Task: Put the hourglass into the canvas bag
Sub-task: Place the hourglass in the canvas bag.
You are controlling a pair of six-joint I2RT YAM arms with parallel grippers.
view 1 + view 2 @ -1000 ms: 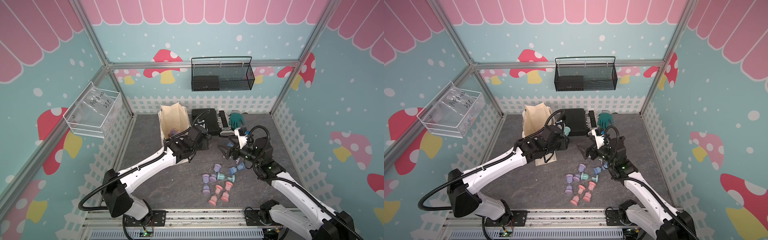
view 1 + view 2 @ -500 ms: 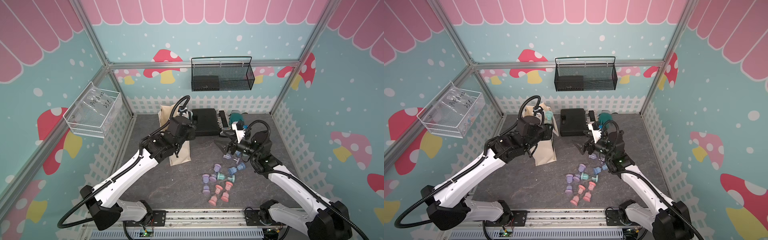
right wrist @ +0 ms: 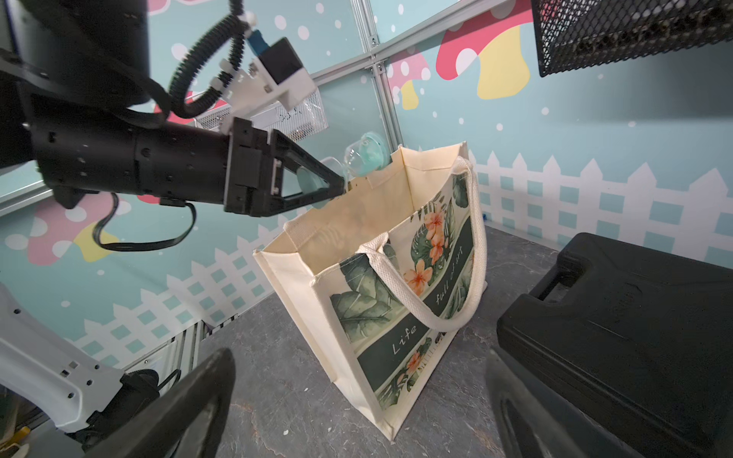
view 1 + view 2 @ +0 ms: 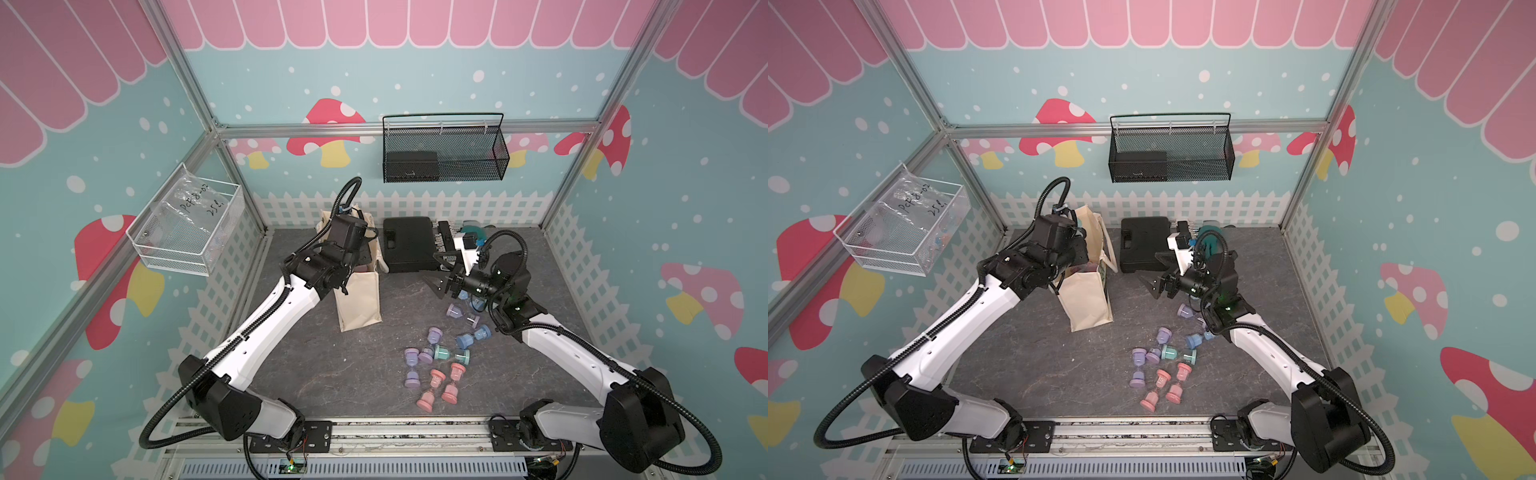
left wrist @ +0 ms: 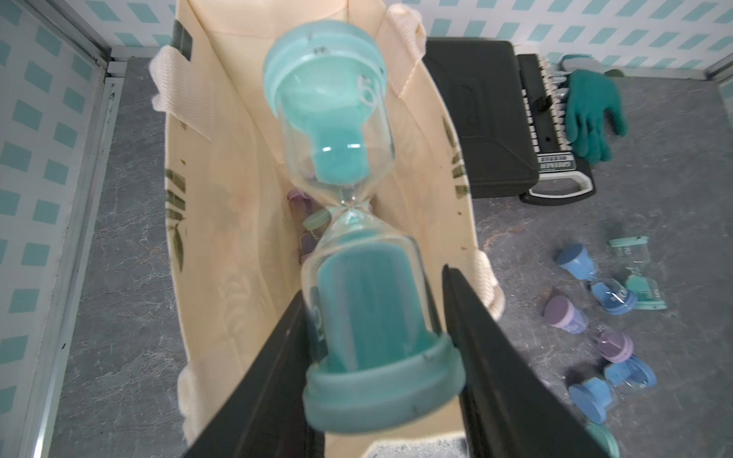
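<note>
A teal hourglass (image 5: 357, 253) is clamped at its lower bulb by my left gripper (image 5: 373, 293), which is shut on it. It hangs lengthwise over the open mouth of the cream canvas bag (image 5: 238, 198), which stands upright with its leaf-print side (image 3: 396, 301) facing the right wrist view. There the hourglass (image 3: 363, 156) sticks out past the left fingertips (image 3: 337, 184), just above the bag's far rim. Other hourglasses (image 5: 313, 222) lie at the bag's bottom. My right gripper (image 4: 436, 272) hovers open and empty between the bag (image 4: 359, 299) and the loose hourglasses (image 4: 451, 355).
A black hard case (image 4: 409, 243) lies right of the bag, with a green glove (image 5: 591, 111) and a black-and-white tool (image 5: 555, 158) beyond it. Several pink, purple, blue and teal hourglasses (image 4: 1158, 378) are scattered front right. A wire basket (image 4: 442, 149) and a clear bin (image 4: 187, 228) hang on the walls.
My left arm has carried the teal hourglass left and back, from beside the black case to above the bag's mouth. The right gripper has drifted slightly back, still open.
</note>
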